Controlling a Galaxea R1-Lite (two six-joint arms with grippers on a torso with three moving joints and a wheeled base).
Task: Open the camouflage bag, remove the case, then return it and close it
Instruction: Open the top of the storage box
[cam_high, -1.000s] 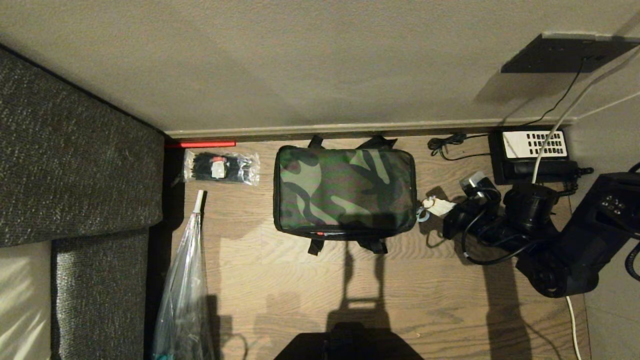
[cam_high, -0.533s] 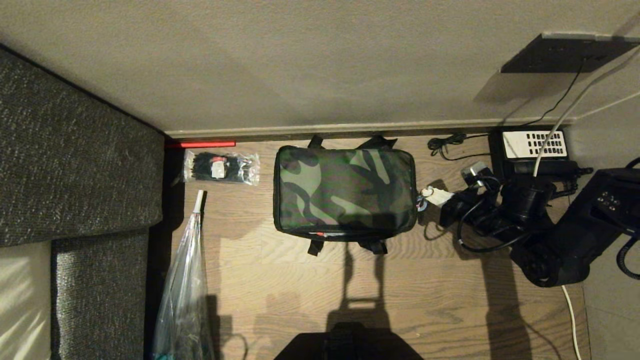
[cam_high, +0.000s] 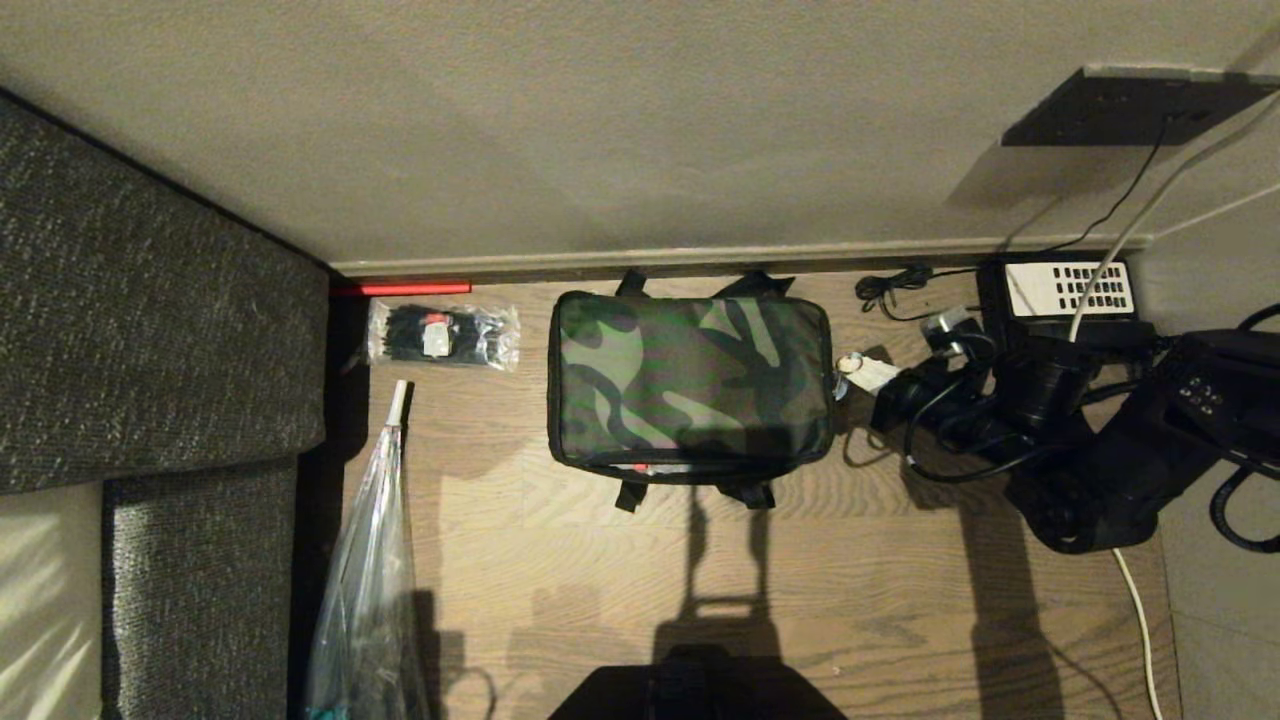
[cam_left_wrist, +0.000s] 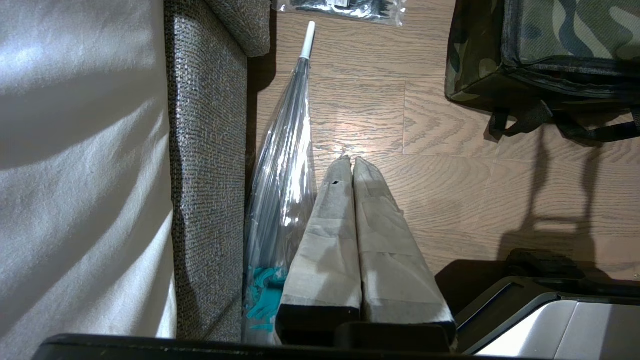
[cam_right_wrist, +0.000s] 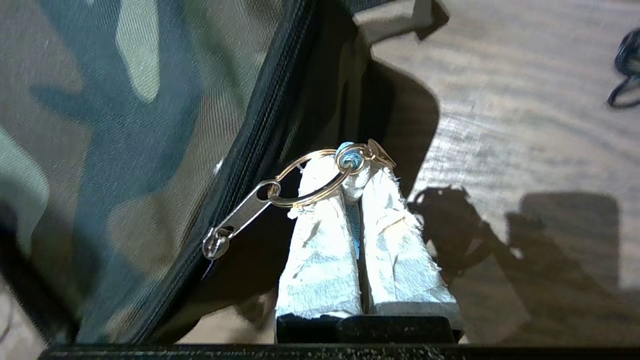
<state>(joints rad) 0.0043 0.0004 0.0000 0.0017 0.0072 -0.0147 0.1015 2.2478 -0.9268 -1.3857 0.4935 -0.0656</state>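
The camouflage bag lies flat on the wooden floor with its lid down, close to the wall. My right gripper is at the bag's right side. In the right wrist view its taped fingers are shut on a blue cord tied to a brass key ring. That ring hangs from the silver zipper pull on the black zipper. The case is out of view. My left gripper hangs shut and empty over the floor, well short of the bag.
A black telephone and coiled cables sit by the wall right of the bag. A clear packet of black ties lies left of it. A folded clear umbrella leans along the grey sofa.
My right gripper has moved along the bag's right side toward the wall, taking the ring and zipper pull with it. The bag and the left arm have stayed put.
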